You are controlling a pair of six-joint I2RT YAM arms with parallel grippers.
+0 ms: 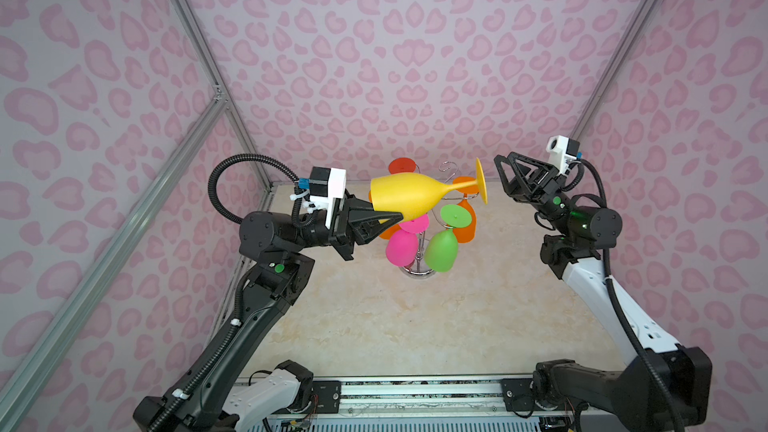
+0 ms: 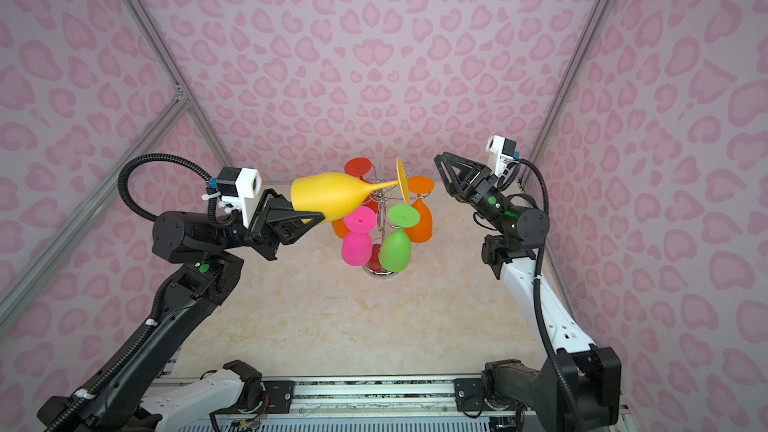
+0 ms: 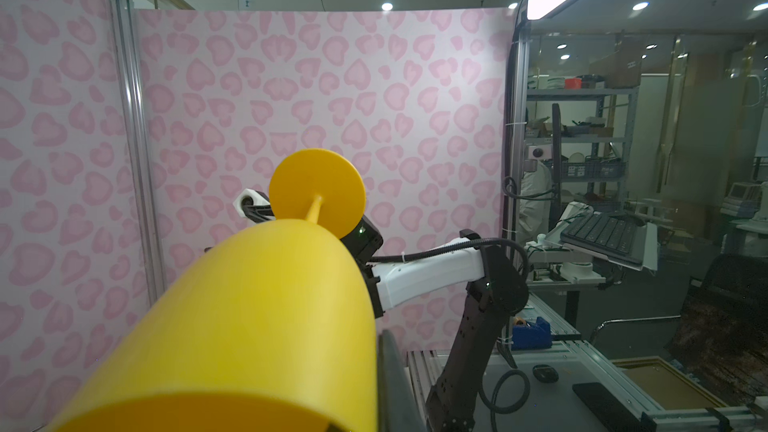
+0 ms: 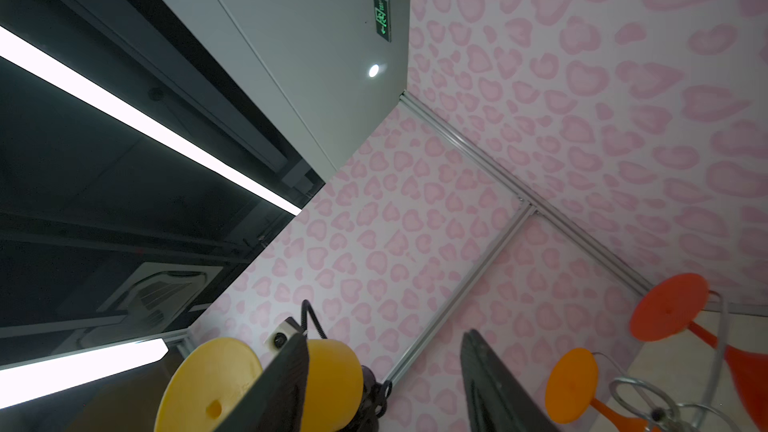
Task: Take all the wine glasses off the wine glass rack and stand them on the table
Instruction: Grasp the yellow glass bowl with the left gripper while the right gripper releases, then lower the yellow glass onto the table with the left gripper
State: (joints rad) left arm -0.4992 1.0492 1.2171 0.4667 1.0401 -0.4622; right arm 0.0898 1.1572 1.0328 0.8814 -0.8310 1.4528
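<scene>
Clamps the left gripper [image 1: 392, 221] on the bowl rim of the yellow wine glass [image 1: 403, 197], forearm level, holding it sideways aloft, off the rack [image 1: 411, 272] at the far middle of the beige marbled table [image 1: 374, 326]. Aims the raised right gripper [image 1: 503, 176] at its foot, jaws wide and empty. Pink-patterned walls [image 1: 415, 56] all round.

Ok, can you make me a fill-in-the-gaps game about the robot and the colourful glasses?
1. The wine glass in the left pincer is coloured ___.
2. The right pincer is ___ and holds nothing.
3. The pink glass and the green glass hang upside ___ on the wine glass rack.
Missing words: yellow; open; down.
</scene>
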